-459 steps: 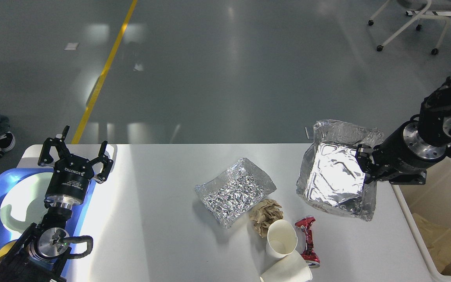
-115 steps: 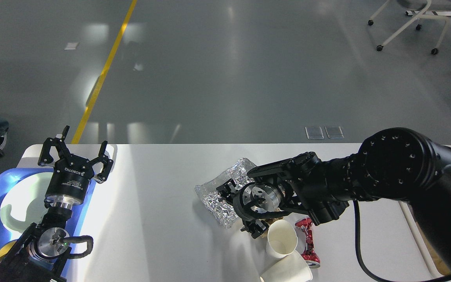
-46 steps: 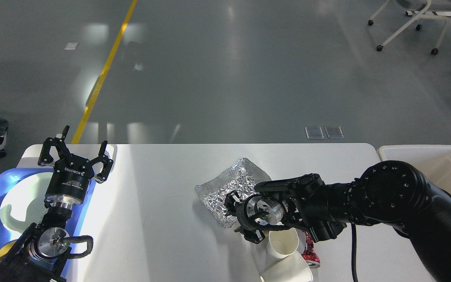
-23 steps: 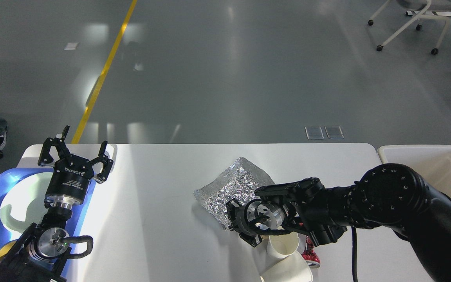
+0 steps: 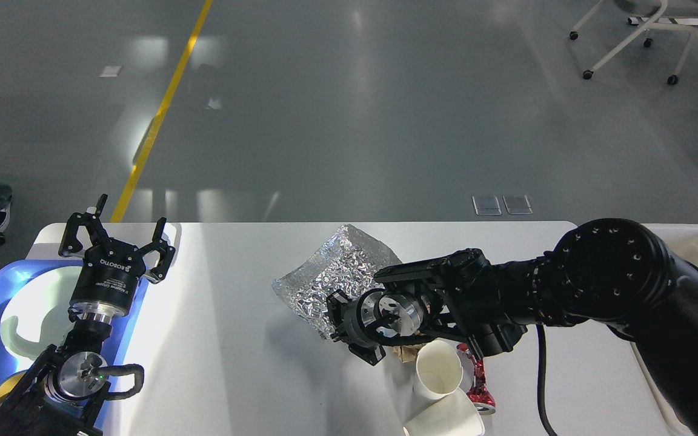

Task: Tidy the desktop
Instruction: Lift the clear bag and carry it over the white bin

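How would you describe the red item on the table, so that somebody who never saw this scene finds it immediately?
Start at the white desktop and go to its near right part, where two white paper cups lie. The crushed red can lies against their right side, just below the black right arm. It is the only red, shiny thing there; its neighbours are white cups, brown crumpled paper and silver foil.

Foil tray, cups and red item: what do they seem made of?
Foil tray: looks like aluminium foil, a crinkled, glittering silver surface. White cups: probably paper, with matte walls and thin rims. Red item: shiny and crumpled, perhaps a crushed metal can or a wrapper.
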Robot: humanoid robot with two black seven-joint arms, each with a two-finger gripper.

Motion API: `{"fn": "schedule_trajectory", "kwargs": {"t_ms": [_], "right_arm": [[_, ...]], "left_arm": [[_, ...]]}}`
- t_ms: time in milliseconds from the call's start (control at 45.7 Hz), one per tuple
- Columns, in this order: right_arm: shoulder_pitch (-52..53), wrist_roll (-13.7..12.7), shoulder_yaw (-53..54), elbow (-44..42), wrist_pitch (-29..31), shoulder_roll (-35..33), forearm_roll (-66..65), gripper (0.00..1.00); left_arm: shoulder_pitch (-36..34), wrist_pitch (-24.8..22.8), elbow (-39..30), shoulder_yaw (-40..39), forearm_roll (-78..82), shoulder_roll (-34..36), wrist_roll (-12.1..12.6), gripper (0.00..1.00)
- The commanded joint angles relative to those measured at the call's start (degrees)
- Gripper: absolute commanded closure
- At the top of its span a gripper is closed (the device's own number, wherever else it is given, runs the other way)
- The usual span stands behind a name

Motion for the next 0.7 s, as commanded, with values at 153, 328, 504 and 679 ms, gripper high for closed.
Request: {"fn": "schedule_trajectory", "kwargs": {"t_ms": [153, 328, 504, 679], "right_arm": [[16.49, -0.42, -0.43, 10.06, 2.16, -1.98, 1.23, 1.0], [26.08, -0.51, -4.99, 10.6, 13.66, -5.06, -0.96, 1.0], [34.79, -0.25, -9.74, 12.7, 25.71, -9.01, -11.94, 1.0], [43.57, -0.07, -10.71, 20.08, 34.94, -16.74, -26.53, 1.0]], "left_arm": [[0.04, -0.03, 0.0, 0.0, 0.0, 0.0, 0.0, 0.03], [0.04, -0.03, 0.0, 0.0, 0.0, 0.0, 0.0, 0.03], [0.04, -0.03, 0.0, 0.0, 0.0, 0.0, 0.0, 0.03], [0.04, -0.03, 0.0, 0.0, 0.0, 0.0, 0.0, 0.03]]}}
